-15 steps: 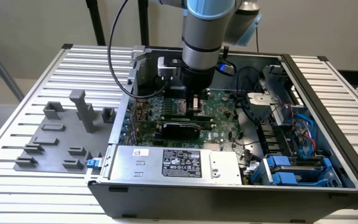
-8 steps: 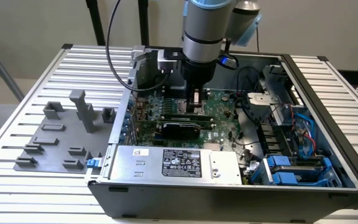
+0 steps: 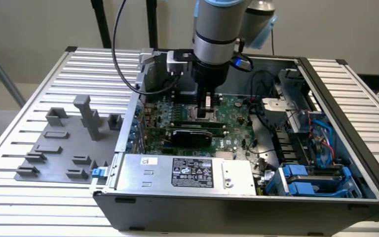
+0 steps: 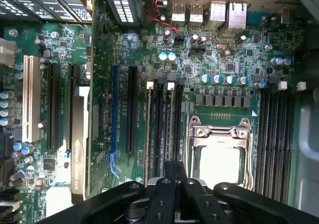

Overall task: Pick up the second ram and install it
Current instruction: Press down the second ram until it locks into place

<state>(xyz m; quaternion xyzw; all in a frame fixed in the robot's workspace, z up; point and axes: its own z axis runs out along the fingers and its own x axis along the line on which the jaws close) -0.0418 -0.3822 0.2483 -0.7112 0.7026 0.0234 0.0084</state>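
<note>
My fingers, low in the wrist frame, are closed and empty above the motherboard, near the CPU socket and the memory slots at centre.

Slatted table bearing case, fixture plate

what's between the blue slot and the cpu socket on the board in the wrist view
In the wrist view, between the blue slot and the CPU socket stand a long black slot and a row of memory slots with white clips.
</note>
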